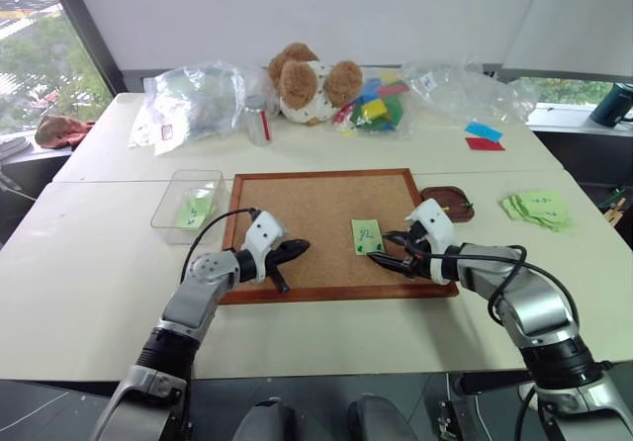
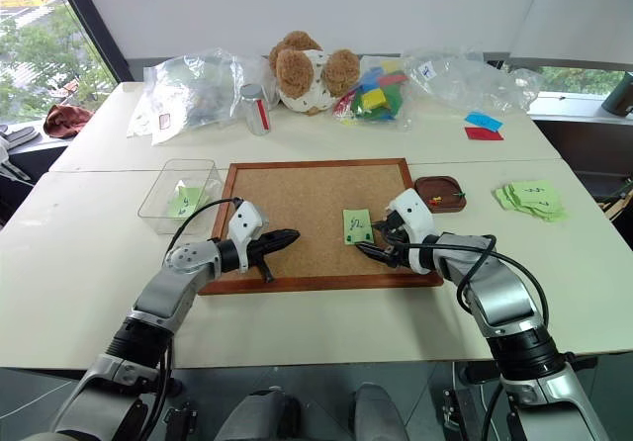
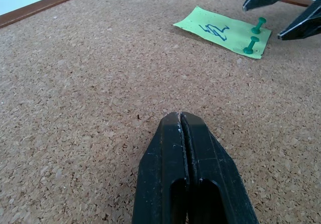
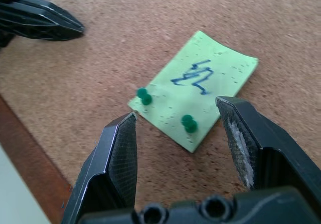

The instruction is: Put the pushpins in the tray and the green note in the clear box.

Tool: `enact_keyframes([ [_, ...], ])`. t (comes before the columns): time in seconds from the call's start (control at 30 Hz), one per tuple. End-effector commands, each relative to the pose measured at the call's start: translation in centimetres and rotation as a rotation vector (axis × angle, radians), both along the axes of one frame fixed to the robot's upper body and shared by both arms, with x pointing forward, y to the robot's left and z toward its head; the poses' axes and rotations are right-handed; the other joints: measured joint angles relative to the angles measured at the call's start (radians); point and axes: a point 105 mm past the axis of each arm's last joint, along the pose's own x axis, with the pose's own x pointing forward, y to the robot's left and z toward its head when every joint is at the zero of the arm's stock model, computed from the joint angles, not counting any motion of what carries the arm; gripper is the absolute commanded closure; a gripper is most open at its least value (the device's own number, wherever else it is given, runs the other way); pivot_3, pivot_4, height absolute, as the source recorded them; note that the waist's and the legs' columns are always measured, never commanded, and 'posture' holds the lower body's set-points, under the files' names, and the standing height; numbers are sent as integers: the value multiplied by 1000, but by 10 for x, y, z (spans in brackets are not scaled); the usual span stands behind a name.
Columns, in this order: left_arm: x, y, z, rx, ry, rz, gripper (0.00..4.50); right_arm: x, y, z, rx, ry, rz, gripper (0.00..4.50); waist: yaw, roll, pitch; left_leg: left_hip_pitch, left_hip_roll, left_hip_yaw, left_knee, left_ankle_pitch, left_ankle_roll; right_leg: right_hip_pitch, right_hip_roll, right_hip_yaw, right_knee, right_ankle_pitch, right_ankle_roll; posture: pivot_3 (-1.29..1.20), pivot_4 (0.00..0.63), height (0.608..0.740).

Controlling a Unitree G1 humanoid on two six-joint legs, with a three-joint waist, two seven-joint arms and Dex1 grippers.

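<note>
On the near part of the corkboard (image 1: 326, 214) the left claw (image 1: 293, 250) is clenched, its two black fingers pressed together with nothing between them, low over bare cork. The right claw (image 4: 183, 133) is released, its fingers spread apart and holding nothing, just beside the near edge of the green note (image 4: 200, 86). This note lies flat on the cork with a dark scribble on it, and the two pushpins (image 4: 189, 123) stand in it along the edge nearest the right claw. To the right, just beyond the corkboard frame, the tray (image 1: 447, 202) sits on the white bench (image 1: 89, 293), with some small things in it that I cannot identify. On the left side of the board stands the clear box (image 1: 188, 200) with one green slip inside. Farther right lies a pile of green slips (image 1: 537, 209). At the far side are clear plastic bags (image 1: 193, 100) and a stuffed bear (image 1: 312, 83).
</note>
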Motion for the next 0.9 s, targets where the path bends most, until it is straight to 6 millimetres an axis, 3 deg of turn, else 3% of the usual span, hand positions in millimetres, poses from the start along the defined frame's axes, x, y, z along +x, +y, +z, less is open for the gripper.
enact_keyframes([
  [0.03,-8,6,-29,52,102,17,4500,3,3,8,12,-41,9,2579,0,0,0,0,0,0,0,0,0,0,0,0,0,0,0,0,150,740],
  [0.17,-7,6,-28,51,100,19,4500,2,2,6,7,-36,9,4454,0,0,0,0,0,0,0,0,0,0,0,0,0,0,0,0,150,740],
  [0.37,-8,7,-30,53,104,18,4500,1,4,16,20,-53,15,4454,0,0,0,0,0,0,0,0,0,0,0,0,0,0,0,0,150,740],
  [0.7,-9,6,-34,67,117,5,4500,-3,-3,68,50,-166,2,4454,1,-1,0,0,0,0,0,0,0,1,0,0,0,0,0,0,150,740],
  [0.8,-9,5,-35,68,119,2,4500,4,-12,80,65,-200,-53,4454,1,-1,0,1,0,0,0,0,0,1,0,0,-1,0,0,0,150,740],
  [0.9,-9,5,-35,68,119,1,4500,22,-32,92,82,-244,-179,4454,0,-1,0,1,0,0,0,0,0,1,0,0,-1,0,0,0,150,740],
])
